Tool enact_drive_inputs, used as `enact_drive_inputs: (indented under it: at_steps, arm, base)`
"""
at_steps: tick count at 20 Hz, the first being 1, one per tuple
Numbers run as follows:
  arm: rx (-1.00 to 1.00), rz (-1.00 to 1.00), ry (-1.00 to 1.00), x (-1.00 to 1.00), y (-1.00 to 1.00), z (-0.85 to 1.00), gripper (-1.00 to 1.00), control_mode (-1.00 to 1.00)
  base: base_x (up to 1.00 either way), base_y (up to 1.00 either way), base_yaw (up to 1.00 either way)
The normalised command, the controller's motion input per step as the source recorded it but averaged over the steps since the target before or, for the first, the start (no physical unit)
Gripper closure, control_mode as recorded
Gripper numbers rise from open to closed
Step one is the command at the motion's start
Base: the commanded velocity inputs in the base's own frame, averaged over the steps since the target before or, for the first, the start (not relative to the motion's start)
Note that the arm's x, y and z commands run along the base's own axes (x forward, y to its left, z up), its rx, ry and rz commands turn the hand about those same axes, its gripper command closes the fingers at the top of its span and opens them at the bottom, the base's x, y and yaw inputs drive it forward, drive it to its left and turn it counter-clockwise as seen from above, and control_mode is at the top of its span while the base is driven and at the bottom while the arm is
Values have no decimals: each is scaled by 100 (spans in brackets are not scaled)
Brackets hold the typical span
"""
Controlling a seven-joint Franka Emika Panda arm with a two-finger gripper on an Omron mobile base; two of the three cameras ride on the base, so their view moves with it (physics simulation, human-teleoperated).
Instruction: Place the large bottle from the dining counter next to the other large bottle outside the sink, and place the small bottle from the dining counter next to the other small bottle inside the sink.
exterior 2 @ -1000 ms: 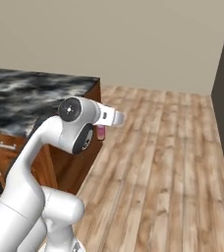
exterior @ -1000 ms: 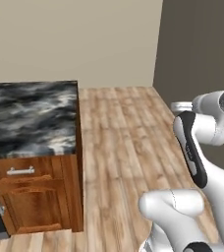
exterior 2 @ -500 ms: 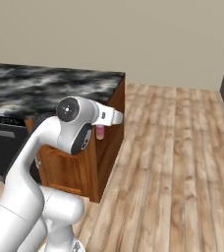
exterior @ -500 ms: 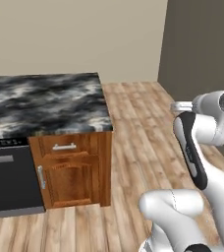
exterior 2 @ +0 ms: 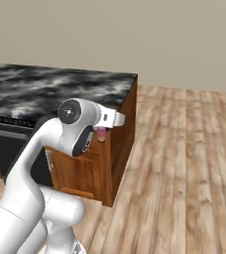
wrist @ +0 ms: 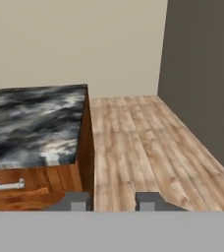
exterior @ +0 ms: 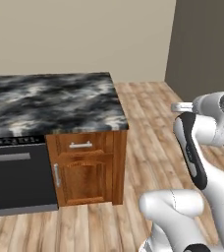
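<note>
We see the marbled tabletop [exterior: 50, 101] over a wood cabinet [exterior: 89, 167] with drawer and door closed, contents hidden. Tucked just under the arm's hand in the right base view sits the small bottle [exterior 2: 101, 133], pinkish, its cap hidden. Our fingers [wrist: 113, 201] stand somewhat apart; whether they pinch that bottle, we cannot tell.

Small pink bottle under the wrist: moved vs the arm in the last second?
No. In the right base view the small bottle hangs under the same white wrist link; only the counter slid right, with the camera.
</note>
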Motion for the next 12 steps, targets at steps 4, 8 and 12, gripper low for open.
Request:
enact_drive_inputs:
  at_steps: [4, 8, 12]
  arm:
    - [0, 0, 0, 0, 0, 0, 100, 100]
    - [0, 0, 0, 0, 0, 0, 100, 100]
    - [0, 0, 0, 0, 0, 0, 100, 100]
  base:
    - [53, 95, -3]
    - [69, 93, -9]
    - [55, 100, -7]
